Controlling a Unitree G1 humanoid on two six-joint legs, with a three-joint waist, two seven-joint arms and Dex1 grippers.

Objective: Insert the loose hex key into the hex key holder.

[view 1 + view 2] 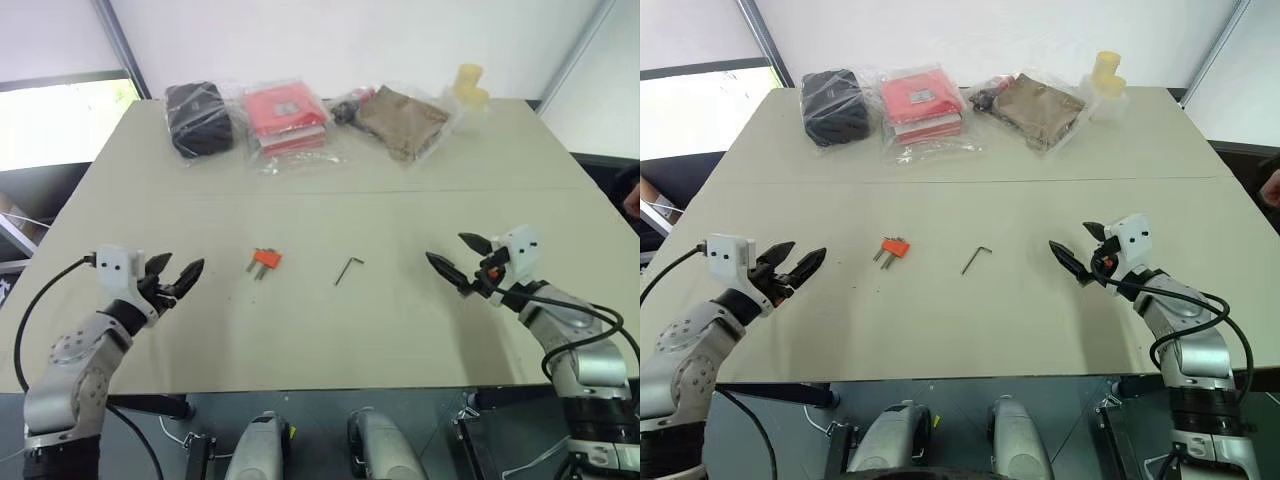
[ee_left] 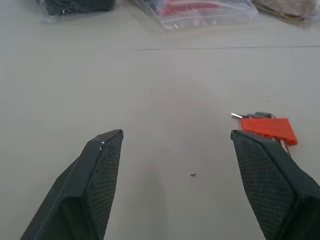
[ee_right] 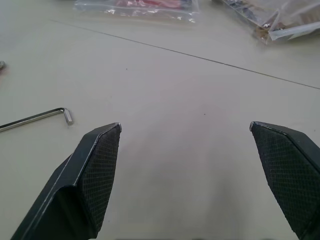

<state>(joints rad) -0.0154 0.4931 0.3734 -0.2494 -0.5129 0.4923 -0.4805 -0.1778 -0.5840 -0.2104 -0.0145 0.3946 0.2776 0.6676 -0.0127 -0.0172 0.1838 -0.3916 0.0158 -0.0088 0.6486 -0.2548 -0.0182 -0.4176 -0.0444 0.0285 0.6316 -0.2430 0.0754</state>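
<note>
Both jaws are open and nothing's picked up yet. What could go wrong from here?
1. The loose hex key is thin and lies flat on the table; the right gripper may slide it away rather than pinch it.
2. The hex key holder is small and unsecured; it will likely shift during insertion unless the left gripper holds it.
3. Keys already protrude from the holder, so a grasp there may block the slot.

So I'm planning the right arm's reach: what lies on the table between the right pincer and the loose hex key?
Nothing: the left eye view shows bare table between the open right pincer and the loose hex key.
</note>
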